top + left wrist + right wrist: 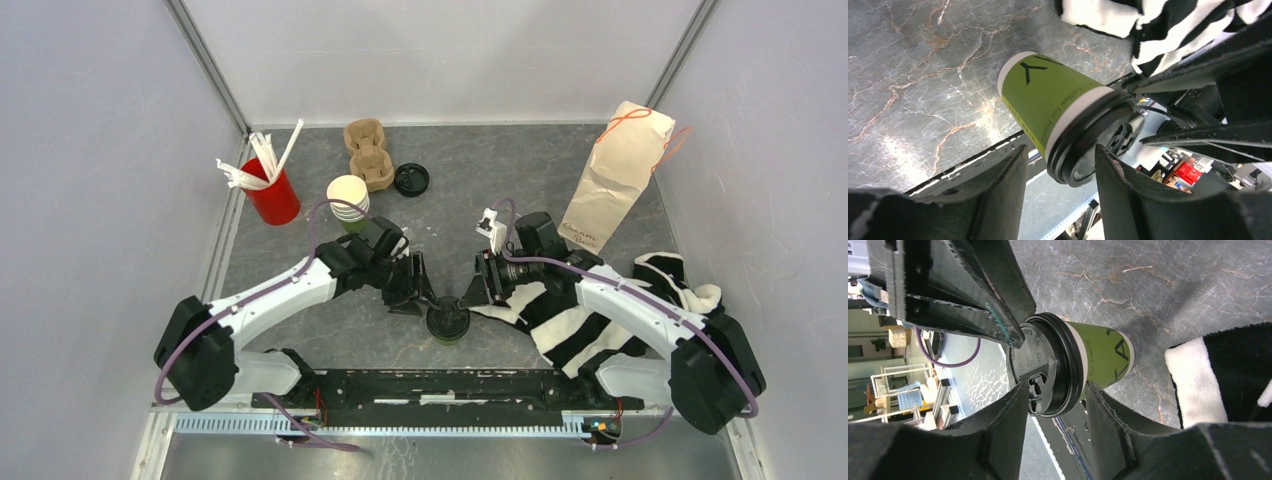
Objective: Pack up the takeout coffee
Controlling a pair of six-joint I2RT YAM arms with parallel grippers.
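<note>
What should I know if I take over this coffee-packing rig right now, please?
Left gripper: jaws open astride the lid of the lidded cup, gap on one side.
Right gripper: jaws open astride that lid too.
The lidded cup stands near the front edge; the open cup stands by the red cup; the loose lid lies beside the carrier.
Done: one cup lidded. Left: probably lid the other, then pack both.

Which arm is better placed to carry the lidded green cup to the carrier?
Left, probably. The left claw and right claw both flank the cup; the carrier stands on the left side.
</note>
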